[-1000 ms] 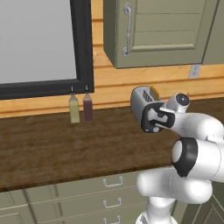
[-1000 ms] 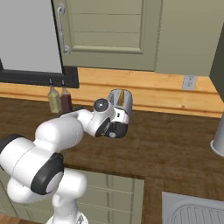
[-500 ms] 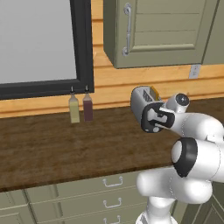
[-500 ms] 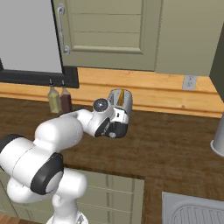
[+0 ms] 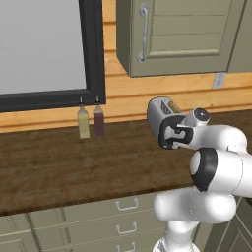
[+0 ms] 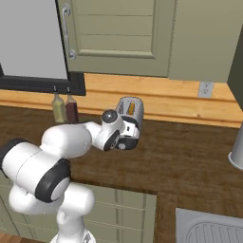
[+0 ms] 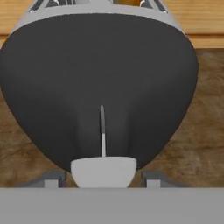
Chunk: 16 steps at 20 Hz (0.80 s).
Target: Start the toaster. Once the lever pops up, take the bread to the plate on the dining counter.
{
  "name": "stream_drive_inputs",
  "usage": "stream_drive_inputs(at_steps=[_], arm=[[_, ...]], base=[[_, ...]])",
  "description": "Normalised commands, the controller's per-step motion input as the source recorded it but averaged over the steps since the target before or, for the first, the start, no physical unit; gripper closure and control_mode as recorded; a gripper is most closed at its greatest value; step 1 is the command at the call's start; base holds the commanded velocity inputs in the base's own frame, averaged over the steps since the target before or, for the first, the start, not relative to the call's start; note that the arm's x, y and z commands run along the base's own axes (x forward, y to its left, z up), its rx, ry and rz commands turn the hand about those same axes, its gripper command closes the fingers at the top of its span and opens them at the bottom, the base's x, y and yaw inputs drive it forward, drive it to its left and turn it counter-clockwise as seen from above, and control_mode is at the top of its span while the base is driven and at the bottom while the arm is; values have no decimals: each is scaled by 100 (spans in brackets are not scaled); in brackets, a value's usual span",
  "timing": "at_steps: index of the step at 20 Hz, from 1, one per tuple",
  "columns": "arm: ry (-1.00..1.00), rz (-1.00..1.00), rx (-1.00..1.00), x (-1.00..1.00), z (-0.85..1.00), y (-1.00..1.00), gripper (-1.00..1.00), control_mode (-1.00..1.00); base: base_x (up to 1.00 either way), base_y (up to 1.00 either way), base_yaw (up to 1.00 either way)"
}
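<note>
The arm is reaching across the dark wood worktop (image 5: 59, 167) with its gripper (image 5: 173, 137) pressed right up against the black end panel of the toaster (image 5: 158, 112), which stands at the back of the worktop by the wood-panelled wall; I'd say this is the first step, starting the toaster, not yet the carrying. From the hand view the black panel (image 7: 100, 78) looms close, with a thin vertical slot and a light round knob (image 7: 103, 171) at its foot; the lever itself I can't make out. A golden edge of the bread (image 6: 131, 108) peeps from a slot. The pincer is apart. The next move, I'd judge, calls for a downward push along that slot. No brand or writing is legible anywhere, not even on the two bottles (image 5: 91, 122) by the window.
</note>
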Motion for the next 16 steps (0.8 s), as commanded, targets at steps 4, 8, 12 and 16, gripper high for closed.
stream_drive_inputs(at_steps=[4, 8, 12, 16], arm=[[10, 0, -6, 0, -49, 0, 100, -100], [13, 0, -11, -3, -76, 0, 100, -100], [20, 0, -21, -4, -100, 0, 100, -100], [1, 0, -5, -7, -4, 0, 100, -100]], base=[[0, 0, 0], [0, 0, 0], [0, 0, 0], [0, 0, 0]])
